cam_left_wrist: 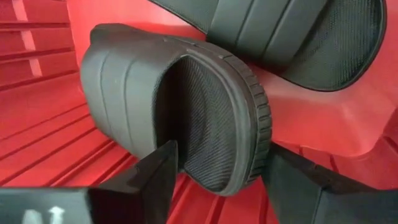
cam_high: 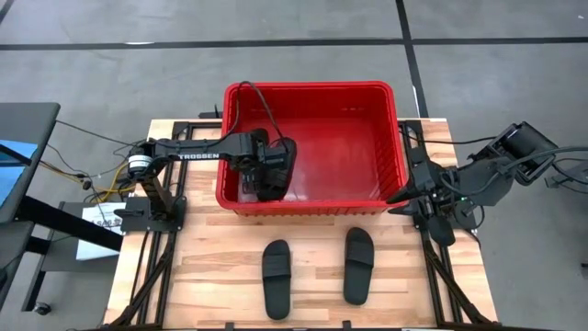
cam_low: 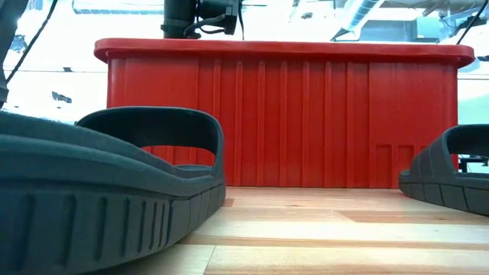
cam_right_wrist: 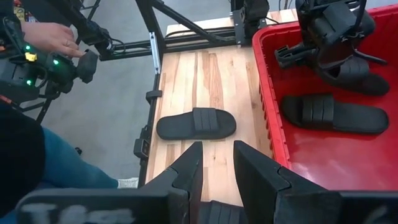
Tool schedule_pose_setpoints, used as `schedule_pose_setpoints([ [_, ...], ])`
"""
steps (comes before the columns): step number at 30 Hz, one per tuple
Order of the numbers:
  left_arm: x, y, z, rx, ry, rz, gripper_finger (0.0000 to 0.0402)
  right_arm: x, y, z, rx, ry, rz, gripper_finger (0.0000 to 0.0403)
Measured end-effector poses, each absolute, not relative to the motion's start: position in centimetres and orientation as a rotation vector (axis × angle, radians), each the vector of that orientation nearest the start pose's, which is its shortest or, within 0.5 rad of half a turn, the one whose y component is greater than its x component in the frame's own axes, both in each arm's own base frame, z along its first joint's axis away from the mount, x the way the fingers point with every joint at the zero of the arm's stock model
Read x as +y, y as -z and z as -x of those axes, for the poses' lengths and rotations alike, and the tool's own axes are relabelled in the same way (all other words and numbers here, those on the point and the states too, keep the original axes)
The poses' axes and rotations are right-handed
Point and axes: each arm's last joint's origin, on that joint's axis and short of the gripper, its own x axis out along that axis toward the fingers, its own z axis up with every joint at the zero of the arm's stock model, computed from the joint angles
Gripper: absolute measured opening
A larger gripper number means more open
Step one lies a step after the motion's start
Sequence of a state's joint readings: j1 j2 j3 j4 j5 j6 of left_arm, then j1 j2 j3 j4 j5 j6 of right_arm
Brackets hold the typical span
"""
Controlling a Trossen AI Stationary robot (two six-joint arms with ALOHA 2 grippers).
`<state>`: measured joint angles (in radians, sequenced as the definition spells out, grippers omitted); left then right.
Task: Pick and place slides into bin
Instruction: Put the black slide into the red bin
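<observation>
The red bin (cam_high: 386, 138) stands at the table's far middle and fills the low view (cam_low: 283, 114). My left gripper (cam_high: 266, 170) reaches down into its left part and is opening around a black slide (cam_left_wrist: 186, 106). A second slide (cam_right_wrist: 333, 112) lies flat on the bin floor beside it, also in the left wrist view (cam_left_wrist: 298, 37). Two more slides (cam_high: 276, 278) (cam_high: 358, 265) lie soles down on the table's near part, also in the low view (cam_low: 107, 191) (cam_low: 451, 176). My right gripper (cam_right_wrist: 217, 165) is nearly shut and empty at the table's right edge, beside the bin's right wall. My left gripper has the slide's sole loosely between its two fingers. One finger (cam_left_wrist: 155, 177) is over the strap's edge; the other (cam_left_wrist: 298, 186) is by the ridged sole edge (cam_left_wrist: 261, 143). The fingers come from above, and the slide stands on its side edge. Whether it touches the bin floor I cannot tell.
A person stands off the table's near edge; a hand (cam_right_wrist: 53, 37) holds a control device there. Black frame rails (cam_right_wrist: 152, 68) run along the table's edges. Bare wood lies between the two table slides and the bin's near wall (cam_high: 303, 210).
</observation>
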<state>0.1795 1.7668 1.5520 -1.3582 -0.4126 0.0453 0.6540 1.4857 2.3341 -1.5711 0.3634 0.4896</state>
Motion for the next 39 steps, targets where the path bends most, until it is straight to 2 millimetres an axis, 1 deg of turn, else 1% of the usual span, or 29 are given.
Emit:
schedule_pose_setpoints([
  [8, 6.78, -27.42, -31.42, 1.615, -0.397, -0.193, 0.0222, 10.46, -52.74, -15.34, 0.678, -0.116, -0.117, 0.0081],
  [24, 6.59, -27.36, -31.44, 1.621, -0.322, -0.162, 0.0223, 10.46, -52.74, -15.34, 0.678, -0.116, -0.117, 0.0081],
  [29, 6.47, -27.34, -31.19, 1.651, -0.286, -0.152, 0.0223, 10.46, -52.74, -15.34, 0.678, -0.116, -0.117, 0.0081],
  [39, 6.46, -27.36, -31.02, 1.669, -0.281, -0.153, 0.0222, 10.47, -52.74, -15.34, 0.678, -0.116, -0.117, 0.0081],
])
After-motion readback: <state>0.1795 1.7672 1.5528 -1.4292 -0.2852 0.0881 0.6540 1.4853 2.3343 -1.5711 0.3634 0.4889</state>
